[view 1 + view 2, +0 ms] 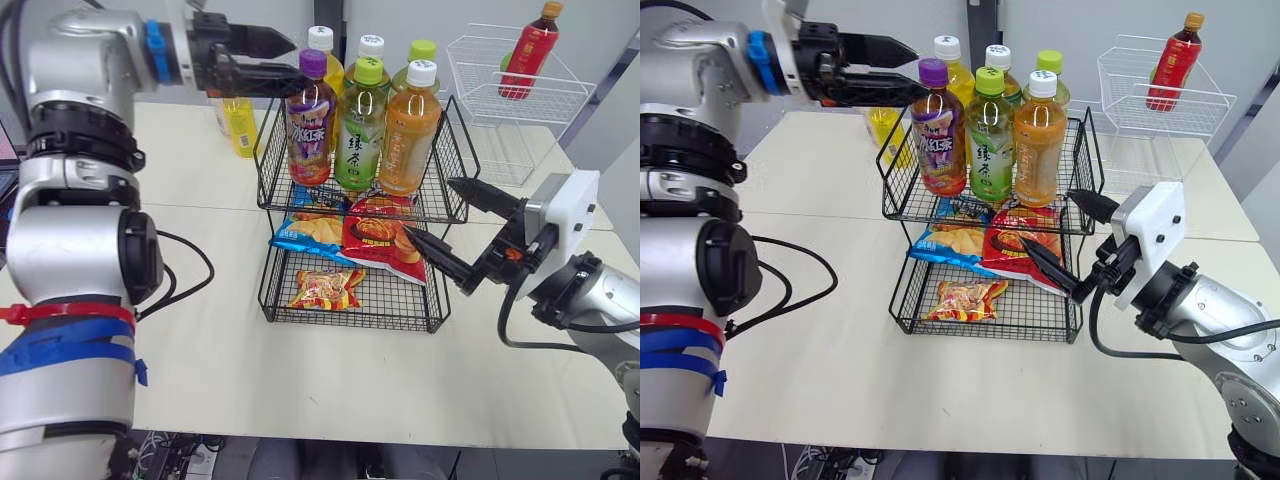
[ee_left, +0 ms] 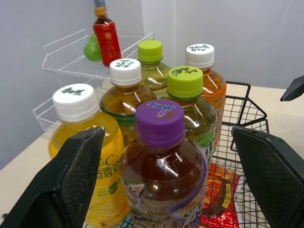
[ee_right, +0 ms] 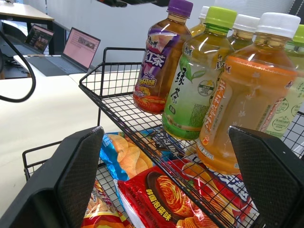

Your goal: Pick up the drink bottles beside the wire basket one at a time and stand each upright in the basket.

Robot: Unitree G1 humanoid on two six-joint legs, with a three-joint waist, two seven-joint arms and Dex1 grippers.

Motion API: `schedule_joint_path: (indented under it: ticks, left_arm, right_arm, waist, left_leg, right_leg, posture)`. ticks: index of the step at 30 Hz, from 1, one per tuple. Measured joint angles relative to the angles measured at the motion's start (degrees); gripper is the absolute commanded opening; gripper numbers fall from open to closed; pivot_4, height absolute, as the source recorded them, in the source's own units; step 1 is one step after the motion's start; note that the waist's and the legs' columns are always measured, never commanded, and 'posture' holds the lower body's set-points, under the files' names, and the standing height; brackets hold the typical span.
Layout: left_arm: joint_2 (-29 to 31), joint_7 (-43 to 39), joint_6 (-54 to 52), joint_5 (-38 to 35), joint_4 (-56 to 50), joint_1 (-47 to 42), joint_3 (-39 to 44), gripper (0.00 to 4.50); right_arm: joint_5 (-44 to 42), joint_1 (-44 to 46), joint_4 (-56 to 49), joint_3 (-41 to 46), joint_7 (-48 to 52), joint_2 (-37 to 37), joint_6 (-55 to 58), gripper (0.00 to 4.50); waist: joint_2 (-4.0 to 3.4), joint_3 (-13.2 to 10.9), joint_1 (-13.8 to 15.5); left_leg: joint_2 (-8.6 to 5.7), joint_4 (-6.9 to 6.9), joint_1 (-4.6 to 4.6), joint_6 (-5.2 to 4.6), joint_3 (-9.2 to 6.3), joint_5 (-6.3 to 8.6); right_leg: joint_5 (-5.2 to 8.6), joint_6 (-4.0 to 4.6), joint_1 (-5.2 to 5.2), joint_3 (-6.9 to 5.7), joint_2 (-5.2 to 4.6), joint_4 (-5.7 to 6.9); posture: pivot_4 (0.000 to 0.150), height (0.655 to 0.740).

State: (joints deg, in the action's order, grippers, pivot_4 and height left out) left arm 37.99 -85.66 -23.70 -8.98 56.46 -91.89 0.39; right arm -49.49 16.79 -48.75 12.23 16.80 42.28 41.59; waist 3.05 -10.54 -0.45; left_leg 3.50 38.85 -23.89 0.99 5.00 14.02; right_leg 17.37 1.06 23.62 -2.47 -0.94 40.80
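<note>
A black two-tier wire basket stands mid-table. Its upper tier holds several upright bottles: purple-capped, green-capped and orange in front, more behind. A yellow bottle stands on the table just left of the basket, its top hidden by my left arm. My left gripper hovers open at the purple cap, fingers wide on either side without touching it. My right gripper is open at the basket's right side, with nothing between its fingers.
Snack bags lie in the lower tier. A white wire rack at the back right holds a red bottle. Laptops sit on a far desk. The table's front is bare.
</note>
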Motion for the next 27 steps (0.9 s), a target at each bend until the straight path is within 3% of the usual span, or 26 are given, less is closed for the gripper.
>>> schedule_joint_path:
  ticks: [5, 15, 21, 24, 27]
  left_arm:
    - [4.2, -2.2, -3.1, -0.7, -5.7, 2.9, 0.1, 4.46]
    - [10.8, 2.0, -10.2, -5.2, -20.0, 13.4, 4.5, 4.46]
    - [17.7, 13.9, -6.4, -5.2, -21.4, 20.8, 11.3, 4.46]
    - [20.0, 22.1, -1.0, -4.0, -21.2, 29.5, 16.2, 4.46]
    - [17.9, 29.7, 4.4, -3.6, -23.7, 41.7, 20.7, 4.46]
  right_arm:
    - [-0.1, 2.1, 1.9, 0.9, 2.2, 1.7, -0.2, 4.50]
    - [-1.4, 4.7, 4.3, 3.1, 5.2, 2.2, -1.3, 4.50]
    - [-2.1, 4.9, 11.2, 12.1, 10.9, 8.7, -2.2, 4.50]
    - [1.3, 4.7, 18.5, 16.1, 14.3, 11.2, -5.0, 4.50]
    - [7.2, 4.7, 24.8, 15.2, 16.3, 10.6, -10.7, 4.50]
  waist:
    - [-0.01, 0.0, -0.2]
    - [-0.02, 0.0, -0.1]
    - [-0.08, 0.0, -0.1]
    - [-0.13, 0.1, 0.0]
    - [-0.15, 0.1, 0.0]
  left_leg:
    - [0.02, 0.00, 0.01, 0.00, -0.01, 0.00]
    - [0.05, 0.02, 0.02, 0.02, -0.01, -0.01]
    - [0.05, 0.02, 0.07, 0.00, 0.04, 0.00]
    - [0.04, 0.00, 0.19, -0.01, 0.08, 0.00]
    - [0.04, -0.01, 0.39, -0.02, 0.12, 0.01]
  right_leg:
    - [-0.03, 0.07, 0.01, 0.00, 0.01, 0.03]
    - [-0.13, 0.25, 0.00, 0.00, 0.00, 0.06]
    - [-0.14, 0.26, -0.01, 0.04, -0.02, 0.05]
    - [-0.14, 0.26, -0.11, 0.04, -0.06, 0.06]
    - [-0.14, 0.25, -0.29, 0.07, -0.10, 0.07]
  posture:
    - [0.150, 0.7400]
    - [0.150, 0.7400]
    - [0.150, 0.7400]
    - [0.150, 0.7400]
    - [0.150, 0.7400]
